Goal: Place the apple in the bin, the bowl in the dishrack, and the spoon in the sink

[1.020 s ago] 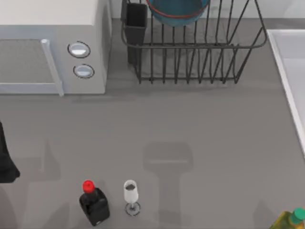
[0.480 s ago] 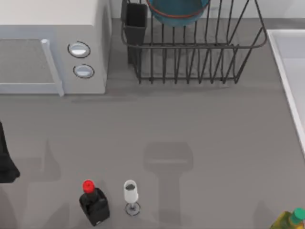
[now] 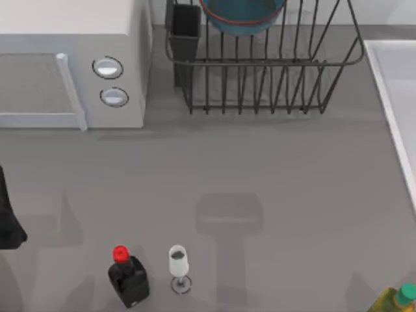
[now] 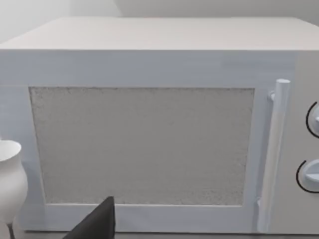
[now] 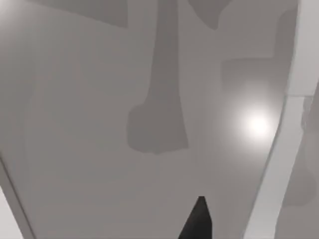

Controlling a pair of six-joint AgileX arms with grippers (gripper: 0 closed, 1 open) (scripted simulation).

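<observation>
Pincer states I cannot tell, the left arm resting idle at the table's left edge, maybe because the blue bowl already sits inside the dishrack beside the sink.

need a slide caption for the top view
Glossy blue bowl sits in the black wire dishrack beside a white microwave; red-capped black bottle and small clear glass stand on the grey table.
</observation>
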